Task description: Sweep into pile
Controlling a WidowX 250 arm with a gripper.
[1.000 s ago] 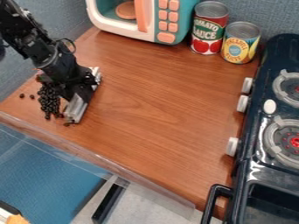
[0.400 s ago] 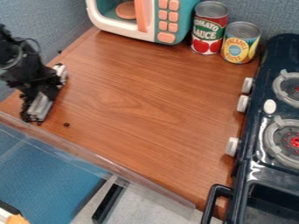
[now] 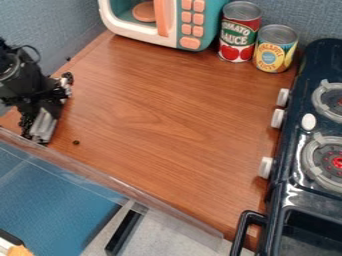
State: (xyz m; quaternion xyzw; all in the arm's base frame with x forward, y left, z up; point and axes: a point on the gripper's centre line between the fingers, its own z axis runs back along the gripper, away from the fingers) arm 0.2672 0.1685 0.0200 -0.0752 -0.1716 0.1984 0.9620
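Note:
At the left edge of the counter, my gripper is low over the wood, with a silvery sweeping tool at it, its long face toward the open counter. Dark beads are bunched behind the tool on its left side, partly hidden by the tool and the arm. One bead lies alone to the right of the tool, near the counter's front edge. Another small dark bead rests by the back left edge. How the gripper's fingers stand is hidden.
A toy microwave stands at the back, with a tomato sauce can and a pineapple can beside it. The toy stove takes up the right side. A clear raised strip runs along the front edge of the wooden counter.
My gripper and the tool have moved left, taking the bunched beads toward the left edge, then slightly down. The lone bead at the front came into sight as the tool moved off.

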